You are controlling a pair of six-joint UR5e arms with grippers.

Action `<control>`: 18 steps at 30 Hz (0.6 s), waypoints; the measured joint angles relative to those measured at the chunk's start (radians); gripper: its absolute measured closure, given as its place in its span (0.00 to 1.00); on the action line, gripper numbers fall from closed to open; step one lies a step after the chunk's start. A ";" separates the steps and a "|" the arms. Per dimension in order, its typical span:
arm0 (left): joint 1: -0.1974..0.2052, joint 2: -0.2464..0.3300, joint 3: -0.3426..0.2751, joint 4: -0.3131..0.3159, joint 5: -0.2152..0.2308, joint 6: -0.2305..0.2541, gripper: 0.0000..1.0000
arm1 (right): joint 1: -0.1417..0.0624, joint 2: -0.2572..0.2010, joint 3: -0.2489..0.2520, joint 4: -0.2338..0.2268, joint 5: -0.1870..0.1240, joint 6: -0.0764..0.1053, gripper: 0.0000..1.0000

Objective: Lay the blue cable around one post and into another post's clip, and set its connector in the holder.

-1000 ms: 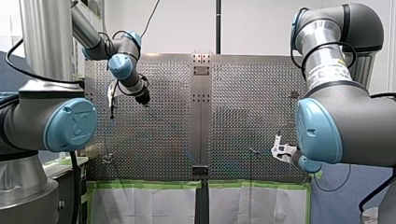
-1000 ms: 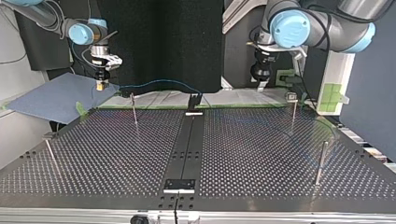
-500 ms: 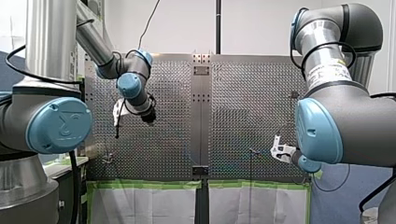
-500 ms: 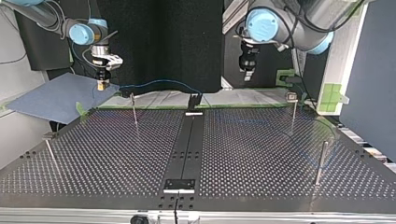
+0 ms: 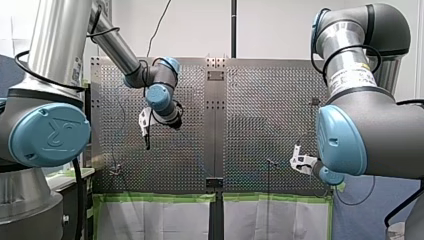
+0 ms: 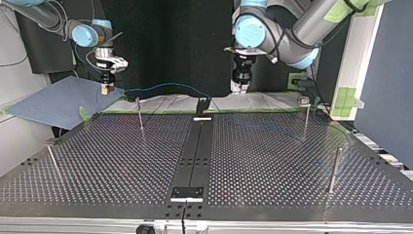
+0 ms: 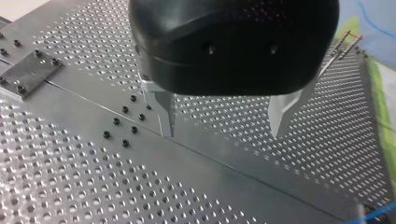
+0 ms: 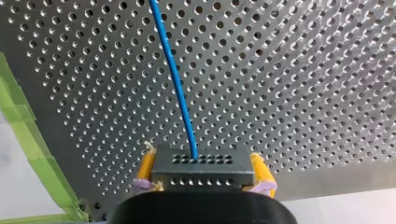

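Blue cable (image 6: 165, 86) hangs in a shallow arc along the far edge of the perforated bench (image 6: 272, 161) in the top view, its long axis running across that view. One end sits in a dark connector (image 8: 203, 164), pinched between the yellow pads of my right hand (image 8: 204, 173) and held off the bench near a corner. From there the cable runs toward the bench's middle, passing a thin post (image 6: 140, 116) and dropping near a dark bracket (image 6: 202, 104) on the centre strip. Whether it rests on that bracket is hard to tell.

My left hand (image 7: 223, 133) hovers with its metal fingers (image 7: 164, 112) spread and nothing between them, just past the cable's middle end, so it is the nearer arm to the slack. The left wrist view shows only slivers of cable. The right wrist view alone shows the grip on the connector.
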 joint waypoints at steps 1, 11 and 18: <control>-0.007 -0.007 0.008 0.008 -0.007 -0.003 0.00 | 0.000 0.000 0.000 0.000 0.000 0.000 1.00; -0.087 -0.087 0.087 0.087 -0.068 -0.016 0.00 | 0.001 0.000 0.000 0.000 0.001 0.000 1.00; -0.144 -0.144 0.144 0.145 -0.064 -0.066 0.00 | 0.001 0.000 0.000 0.000 0.001 0.000 1.00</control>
